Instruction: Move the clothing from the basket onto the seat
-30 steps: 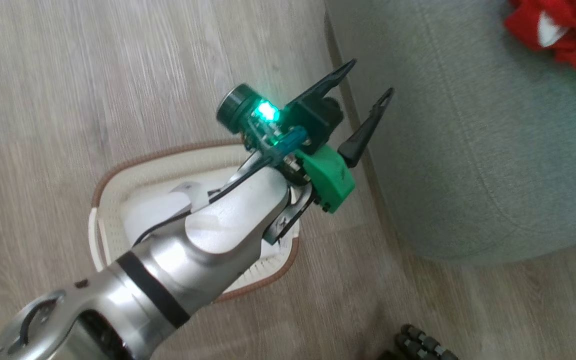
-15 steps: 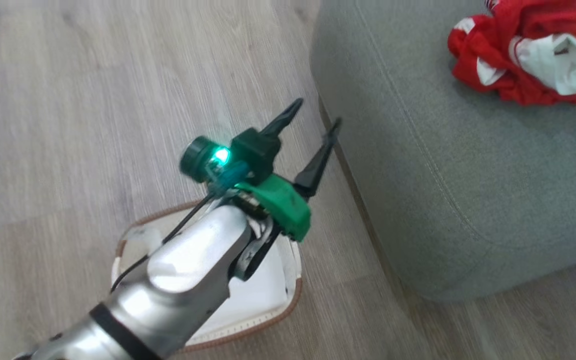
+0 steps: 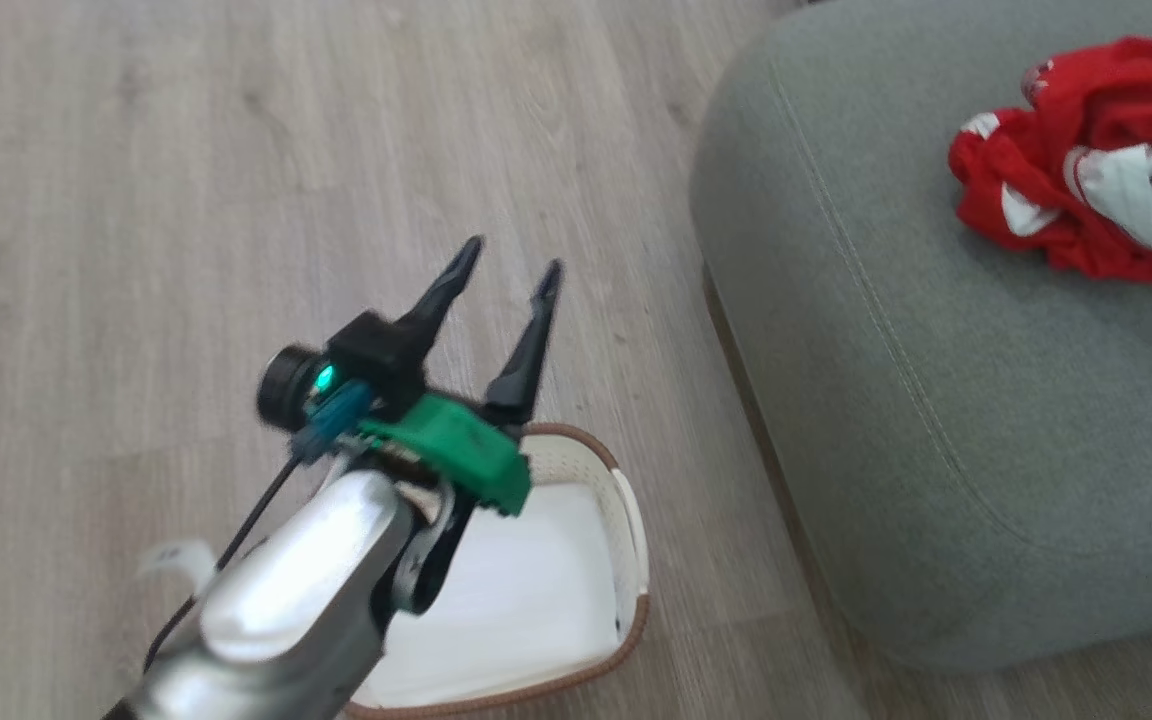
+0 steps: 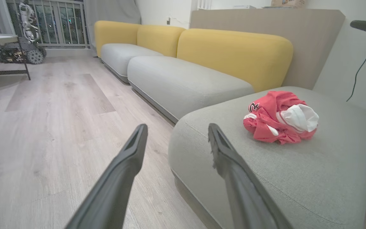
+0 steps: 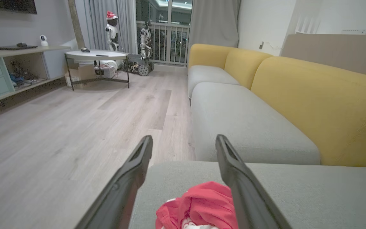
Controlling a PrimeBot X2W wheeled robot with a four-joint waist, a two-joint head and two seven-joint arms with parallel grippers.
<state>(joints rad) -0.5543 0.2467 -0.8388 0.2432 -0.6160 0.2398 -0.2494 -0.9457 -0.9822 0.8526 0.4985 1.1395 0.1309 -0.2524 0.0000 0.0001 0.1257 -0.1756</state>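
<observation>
Left gripper (image 3: 515,253) is spread wide with nothing between its fingers, and it hangs over the floor (image 3: 186,200) just past the far rim of the basket (image 3: 628,505). Right gripper (image 5: 183,137) is wide open too and empty. It hovers over the clothing (image 5: 202,203), which shows low between its fingers in the right wrist view, apart from them.

So where are we? The clothing is one crumpled red bundle with some white showing, and it lies on the seat (image 3: 936,400). It's toward the side away from the basket and well apart from it. The basket sits on the floor just beside the seat's edge, and the part of its bottom I can see is bare white with no red anywhere. The left forearm does cover a good chunk of the basket, so I can't swear nothing is tucked under there.

My read is that the move is still to be done. What's left is probably grasping the clothing on the seat and bringing it to the basket.
</observation>
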